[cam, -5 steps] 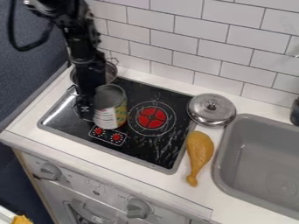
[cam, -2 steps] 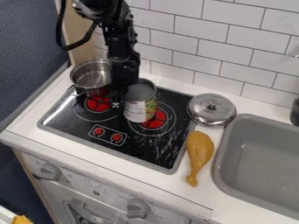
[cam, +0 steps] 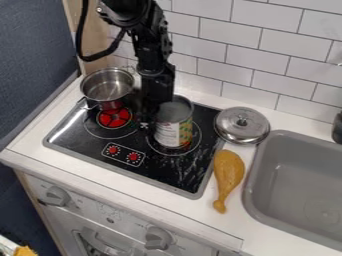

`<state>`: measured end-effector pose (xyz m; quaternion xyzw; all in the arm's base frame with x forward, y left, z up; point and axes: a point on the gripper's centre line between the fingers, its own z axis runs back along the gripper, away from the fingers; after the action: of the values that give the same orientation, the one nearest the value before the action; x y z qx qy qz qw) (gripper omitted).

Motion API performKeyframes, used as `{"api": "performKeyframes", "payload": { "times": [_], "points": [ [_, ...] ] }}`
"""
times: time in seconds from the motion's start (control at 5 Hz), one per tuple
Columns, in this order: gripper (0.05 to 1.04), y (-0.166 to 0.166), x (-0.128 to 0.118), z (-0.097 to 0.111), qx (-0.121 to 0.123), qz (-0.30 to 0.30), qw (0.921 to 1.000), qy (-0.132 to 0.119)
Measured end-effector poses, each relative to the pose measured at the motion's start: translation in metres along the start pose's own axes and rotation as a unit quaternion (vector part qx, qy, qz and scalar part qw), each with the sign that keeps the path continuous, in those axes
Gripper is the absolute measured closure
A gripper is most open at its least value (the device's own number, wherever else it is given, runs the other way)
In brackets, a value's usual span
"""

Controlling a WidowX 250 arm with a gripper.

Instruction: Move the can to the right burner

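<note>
Can (cam: 175, 126) at right burner (cam: 178, 151), black arm (cam: 156, 75) beside it; pot (cam: 107, 89) near left burner (cam: 114, 118).

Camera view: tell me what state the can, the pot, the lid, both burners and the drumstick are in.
Can: upright, over the right burner
Pot: upright, uncovered
Lid: off the pot, knob up
Left burner: red center exposed
Right burner: partly hidden by the can
Drumstick: lying on its side

The arm (cam: 152, 57) enters from the far edge, left of the middle, and slopes nearward and slightly right; its cable (cam: 79, 37) loops out on the left. The gripper (cam: 153, 119) hangs downward at its lower end.
</note>
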<state>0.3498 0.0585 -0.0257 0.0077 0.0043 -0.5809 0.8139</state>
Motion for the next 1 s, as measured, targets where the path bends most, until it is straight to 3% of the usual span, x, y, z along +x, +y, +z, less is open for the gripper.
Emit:
{"api": "performKeyframes", "payload": {
  "times": [0.4,0.6,0.8,1.0],
  "points": [
    [0.083,-0.004,0.020,0.002,-0.010,-0.054,0.9982,-0.025],
    [0.083,-0.006,0.027,0.014,-0.009,-0.086,0.9959,-0.029],
    [0.083,-0.005,0.024,0.034,0.002,-0.080,0.9954,-0.052],
    [0.083,-0.005,0.015,0.047,-0.002,-0.077,0.9955,-0.056]
  ]
}}
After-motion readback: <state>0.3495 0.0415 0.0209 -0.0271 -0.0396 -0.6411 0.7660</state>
